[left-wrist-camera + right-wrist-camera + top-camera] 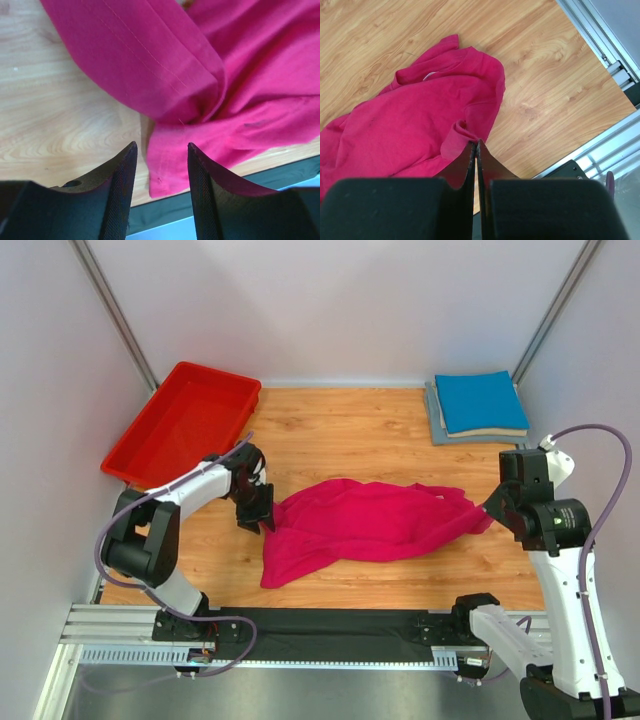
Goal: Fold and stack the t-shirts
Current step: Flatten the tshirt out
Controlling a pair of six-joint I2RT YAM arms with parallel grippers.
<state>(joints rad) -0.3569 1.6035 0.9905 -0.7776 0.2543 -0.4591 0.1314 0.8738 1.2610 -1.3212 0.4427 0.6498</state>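
Observation:
A large magenta-pink t-shirt (370, 525) lies crumpled across the middle of the wooden table (340, 430). My left gripper (258, 520) hangs just over its left edge, open, with nothing between its fingers; in the left wrist view the gripper (160, 145) frames a hemmed fold of the pink t-shirt (200, 75). My right gripper (488, 510) is shut on a small roll of cloth at the right end of the shirt, and the right wrist view shows the gripper (476, 142) pinching the pink t-shirt (415, 125). A folded bright blue t-shirt (480, 402) rests on a folded cream one, with a folded grey one (437, 425) under that, at the back right.
A red plastic bin (215, 372) stands at the back left, close behind the left arm. A black strip and metal rail (330, 625) run along the table's near edge. White walls close in both sides.

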